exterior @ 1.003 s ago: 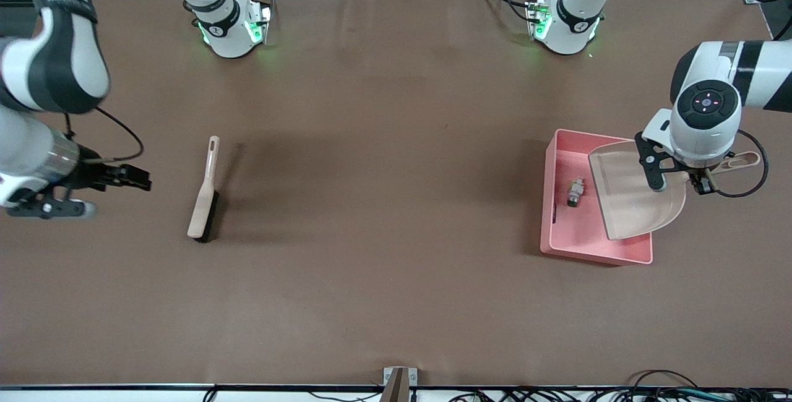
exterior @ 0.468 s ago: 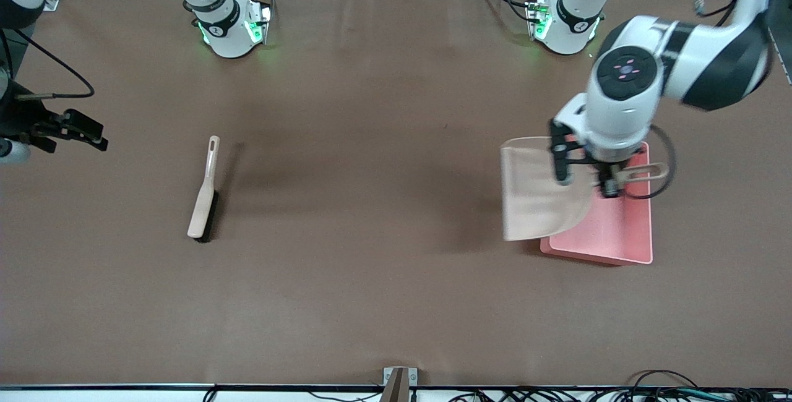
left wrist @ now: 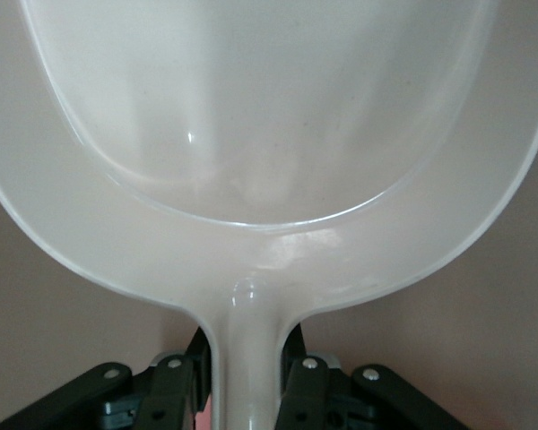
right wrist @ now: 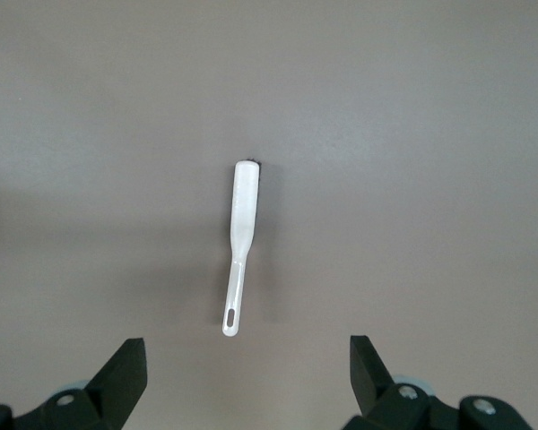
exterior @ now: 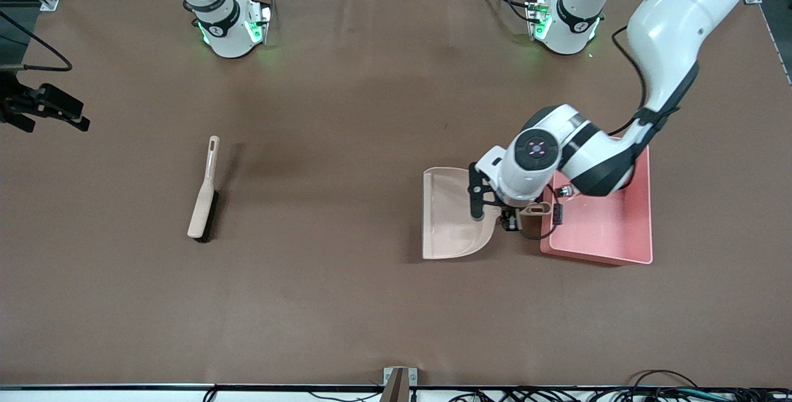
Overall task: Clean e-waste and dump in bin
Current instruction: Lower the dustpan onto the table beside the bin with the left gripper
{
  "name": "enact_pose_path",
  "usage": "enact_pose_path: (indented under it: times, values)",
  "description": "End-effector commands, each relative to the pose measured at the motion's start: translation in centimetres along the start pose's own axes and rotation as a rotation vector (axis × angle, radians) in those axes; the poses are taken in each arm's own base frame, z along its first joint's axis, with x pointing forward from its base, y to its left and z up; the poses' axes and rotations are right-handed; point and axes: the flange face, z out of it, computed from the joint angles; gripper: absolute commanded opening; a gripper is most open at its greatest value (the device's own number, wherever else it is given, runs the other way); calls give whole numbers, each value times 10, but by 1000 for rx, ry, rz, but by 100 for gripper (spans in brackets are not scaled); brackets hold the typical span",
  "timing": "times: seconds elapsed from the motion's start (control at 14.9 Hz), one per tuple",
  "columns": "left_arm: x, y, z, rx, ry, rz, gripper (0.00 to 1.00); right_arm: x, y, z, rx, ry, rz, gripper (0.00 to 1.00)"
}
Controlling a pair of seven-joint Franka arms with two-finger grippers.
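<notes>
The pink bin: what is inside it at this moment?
Inside the bin, one small grey part shows beside the left arm, which covers much of the bin. The bare floor shows nothing else; a second part cannot be seen.

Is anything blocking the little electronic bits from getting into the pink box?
Nothing visible does: one grey-white electronic part already lies inside the pink plastic bin. The left claw grips the empty beige dustpan beside it; the right claw waits, open, at its table end.
</notes>
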Motion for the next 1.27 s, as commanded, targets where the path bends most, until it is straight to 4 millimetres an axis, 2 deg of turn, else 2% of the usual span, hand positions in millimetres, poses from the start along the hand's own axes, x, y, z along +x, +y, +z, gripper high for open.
enact_pose_path:
  times: [0.0, 0.07, 0.2, 0.4, 0.47, 0.54, 0.6, 0.74, 0.8, 0.87, 0.94, 1.07, 1.14, 1.2]
  values:
    - [19, -4, 12, 29, -41, -18, 2, -3, 4, -5, -15, -5, 25, 100]
    - [26, -2, 22, 36, -47, -11, 2, -3, 8, -5, -15, -5, 32, 100]
    - [40, 1, 30, 62, -56, 14, 2, -3, 11, -5, -16, -5, 37, 100]
    - [49, 3, 31, 70, -63, 24, 3, -3, 4, -3, -20, -10, 23, 100]
    - [51, 4, 35, 64, -62, 24, 16, -2, 1, -3, -23, -8, 17, 100]
    - [51, 4, 41, 58, -56, 23, 46, -2, -1, -3, -37, -7, 11, 100]
    - [51, 1, 43, 67, -35, 33, 97, -2, -2, -3, -64, -9, 7, 100]
    - [49, -3, 40, 79, -17, 16, 100, -2, 1, -4, -78, -8, 13, 100]
    - [44, -15, 24, 100, -10, -6, 100, -2, 3, -4, -74, -9, 18, 100]
    - [33, -32, 7, 122, -5, -38, 100, -2, 3, -4, -69, -10, 19, 100]
    - [18, -42, -3, 80, -32, -86, 100, -2, 3, -4, -66, -9, 19, 100]
    - [-5, -67, -42, 38, -29, -191, 100, -2, 3, -5, -65, -6, 19, 100]
    - [-21, -73, -53, 26, -31, -228, 100, -2, 3, -5, -65, -6, 19, 100]
    - [-44, -78, -78, 41, -39, -274, 100, -2, 2, -5, -63, -7, 19, 100]
